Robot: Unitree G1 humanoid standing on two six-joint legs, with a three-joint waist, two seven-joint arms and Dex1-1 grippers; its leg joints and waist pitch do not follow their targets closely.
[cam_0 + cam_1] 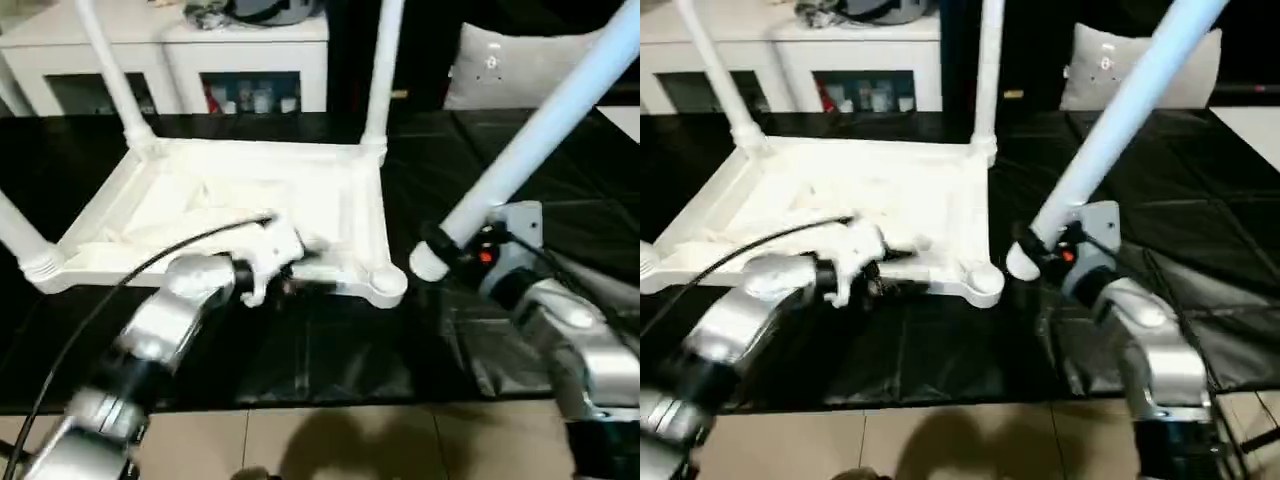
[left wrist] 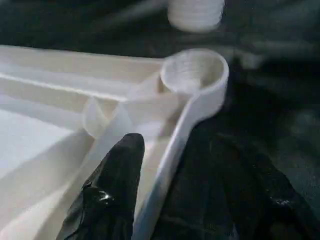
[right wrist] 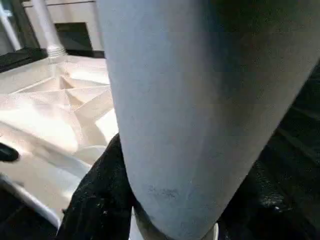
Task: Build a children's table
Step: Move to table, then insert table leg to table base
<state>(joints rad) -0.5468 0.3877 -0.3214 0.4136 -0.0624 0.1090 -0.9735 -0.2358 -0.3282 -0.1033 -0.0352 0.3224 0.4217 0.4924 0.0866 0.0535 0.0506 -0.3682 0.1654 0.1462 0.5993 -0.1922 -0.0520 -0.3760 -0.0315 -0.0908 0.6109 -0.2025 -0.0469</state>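
While it lies upside down on the black sheet-covered work surface (image 1: 300, 350), the white plastic rectangular table top (image 1: 240, 215) shows its ribbed underside, with three long white tapered legs standing up from corner sockets: two at the far corners (image 1: 115, 75) (image 1: 385, 70) and one at the near left corner (image 1: 20, 240). Its near right corner socket (image 1: 385, 285) is round, threaded inside and open. Just beside that socket, apart from it, hangs the threaded end of the fourth white tapered leg (image 1: 530, 140), which slants up and away to the right and is clamped between the black fingers of the right gripper (image 1: 440, 245). The left gripper (image 2: 165, 200) sits at the near edge of the top, close to the open socket, jaws parted to a middling width: one black finger (image 2: 112, 190) lies inside the rim wall, the other outside it over the black sheet. Dark bare surface stretches right of the top and along its near edge. Beyond the far edge stand a white cabinet with glass doors (image 1: 200, 60) and a grey cushion (image 1: 510, 65); pale floor tiles (image 1: 330, 440) run along the front.
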